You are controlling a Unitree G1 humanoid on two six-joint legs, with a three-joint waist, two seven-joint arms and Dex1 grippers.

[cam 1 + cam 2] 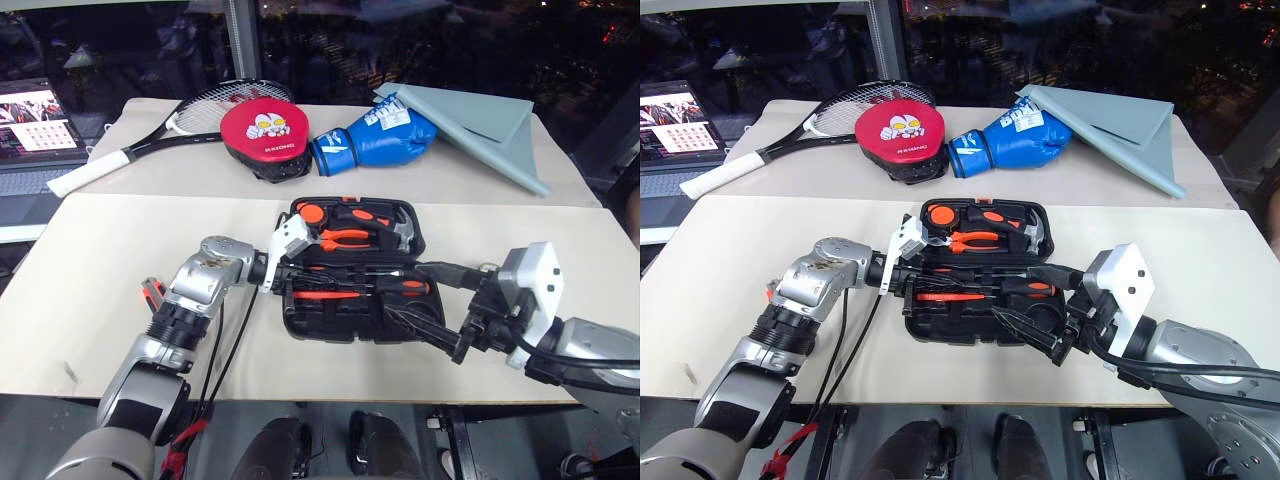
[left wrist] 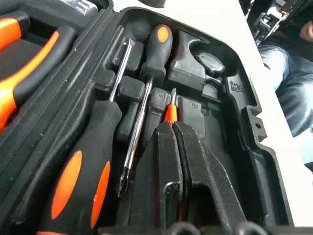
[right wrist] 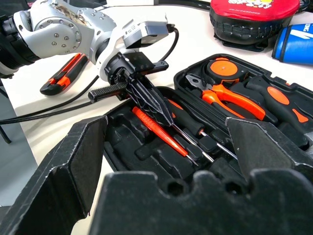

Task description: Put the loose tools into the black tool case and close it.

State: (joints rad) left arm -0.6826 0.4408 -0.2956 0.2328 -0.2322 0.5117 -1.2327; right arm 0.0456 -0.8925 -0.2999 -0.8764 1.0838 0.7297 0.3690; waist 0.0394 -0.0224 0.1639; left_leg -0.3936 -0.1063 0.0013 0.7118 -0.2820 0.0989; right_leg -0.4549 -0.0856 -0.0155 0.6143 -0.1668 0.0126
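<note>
Tool case (image 1: 352,270), black and lying open on the tabletop (image 1: 120,250), already has both black-and-orange screwdrivers (image 2: 146,63) bedded in the recesses of its near half, while pliers (image 3: 230,95) and a hammer fill the far half by the hinge. The left gripper (image 3: 159,115) reaches in from the case's left side, its fingers (image 2: 168,161) closed on nothing just above the slim orange tester screwdriver (image 3: 159,129), which lies low along a recess just beside the two seated screwdrivers. The step in hand looks like seating this tester: its tip points along the slot and the shaft appears close to the moulded bed, though whether it is fully down cannot be told.

The right gripper (image 1: 1045,335) hangs at the case's near right corner with its fingers spread wide, holding nothing.

Next, the left fingers would need to lift clear of the tester. The orange-and-black utility knife (image 3: 63,78) lies loose on the tabletop behind the left arm, so a reach back for it should follow before the lid is closed.
</note>
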